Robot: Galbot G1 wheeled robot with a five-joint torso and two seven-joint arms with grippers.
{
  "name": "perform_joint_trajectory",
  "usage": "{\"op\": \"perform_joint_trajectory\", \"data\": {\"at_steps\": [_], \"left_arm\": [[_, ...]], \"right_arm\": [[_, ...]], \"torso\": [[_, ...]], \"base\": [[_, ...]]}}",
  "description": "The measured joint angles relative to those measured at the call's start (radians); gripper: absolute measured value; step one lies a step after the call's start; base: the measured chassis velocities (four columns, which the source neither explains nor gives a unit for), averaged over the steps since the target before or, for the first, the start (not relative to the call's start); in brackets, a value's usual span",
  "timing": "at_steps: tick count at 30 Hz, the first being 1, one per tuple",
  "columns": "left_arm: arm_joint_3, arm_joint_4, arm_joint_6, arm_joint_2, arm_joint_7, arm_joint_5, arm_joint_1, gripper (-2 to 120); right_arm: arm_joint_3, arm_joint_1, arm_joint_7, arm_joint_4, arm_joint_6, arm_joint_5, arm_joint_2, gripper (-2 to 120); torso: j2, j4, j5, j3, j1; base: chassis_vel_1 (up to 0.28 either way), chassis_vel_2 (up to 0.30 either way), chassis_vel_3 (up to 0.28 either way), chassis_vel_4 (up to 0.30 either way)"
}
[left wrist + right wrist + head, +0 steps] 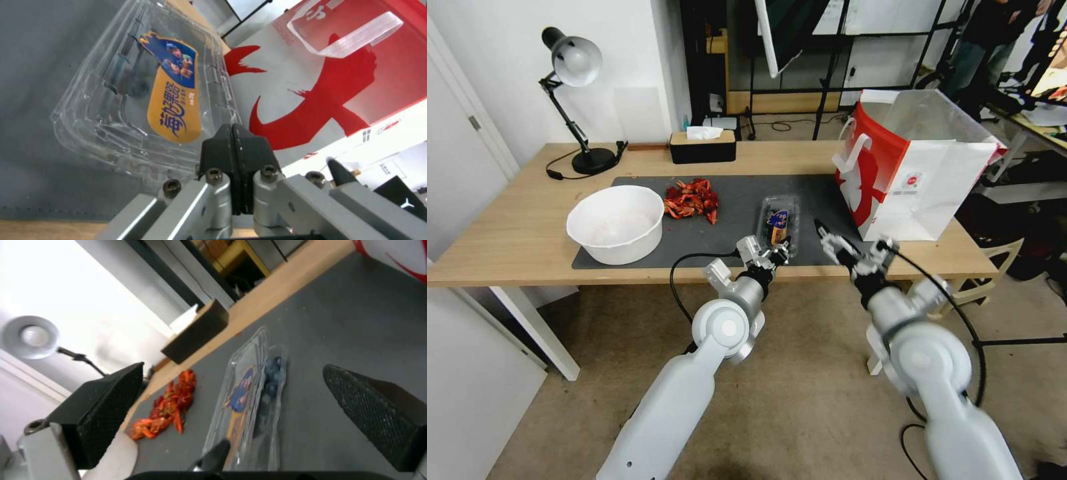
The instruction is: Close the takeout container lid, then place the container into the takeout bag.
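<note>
The takeout container (778, 222) is a small clear clamshell lying flat on the grey mat (734, 190), just left of the takeout bag (917, 175). Its lid (146, 83), with an orange and blue label, lies down over the base. Dark blueberries (272, 376) show through the side. My left gripper (780, 251) is shut at the container's near end, its black pads (222, 146) pressed together right by the plastic rim. My right gripper (827, 238) hangs open between the container and the bag, holding nothing. The red-and-white bag stands upright with its mouth open.
A big white bowl (617, 223) stands on the mat's left end, with a heap of red crayfish (692, 198) beside it. At the table's back are a black tissue box (702, 145) and a desk lamp (575, 100). The table's front edge runs just under both grippers.
</note>
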Motion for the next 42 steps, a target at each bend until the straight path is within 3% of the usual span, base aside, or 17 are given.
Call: {"op": "perform_joint_trajectory", "data": {"at_steps": [11,22,31,42], "left_arm": [[-0.004,0.002,-0.003,0.006,0.0,0.0,0.007,0],[-0.004,0.013,-0.004,0.002,0.0,0.0,0.01,0],[-0.003,0.016,-0.008,0.0,0.0,0.001,0.01,0],[-0.007,0.014,-0.014,0.009,0.0,0.0,0.009,0]], "right_arm": [[-0.06,0.195,0.211,-0.138,-0.181,0.115,-0.005,100],[-0.144,0.344,0.313,-0.274,-0.279,0.159,0.01,100],[-0.172,0.405,0.336,-0.339,-0.308,0.181,0.032,98],[-0.187,0.43,0.386,-0.384,-0.349,0.227,0.04,58]], "torso": [[0.0,-0.0003,-0.0001,0.0,0.0],[0.0,-0.0001,-0.0001,0.0,0.0],[0.0,-0.0001,-0.0001,0.0,0.0],[0.0,-0.0002,0.0,0.0,0.0]], "base": [[0.0,0.0,0.0,0.0],[0.0,0.0,0.0,0.0],[0.0,0.0,0.0,0.0],[0.0,0.0,0.0,0.0]]}}
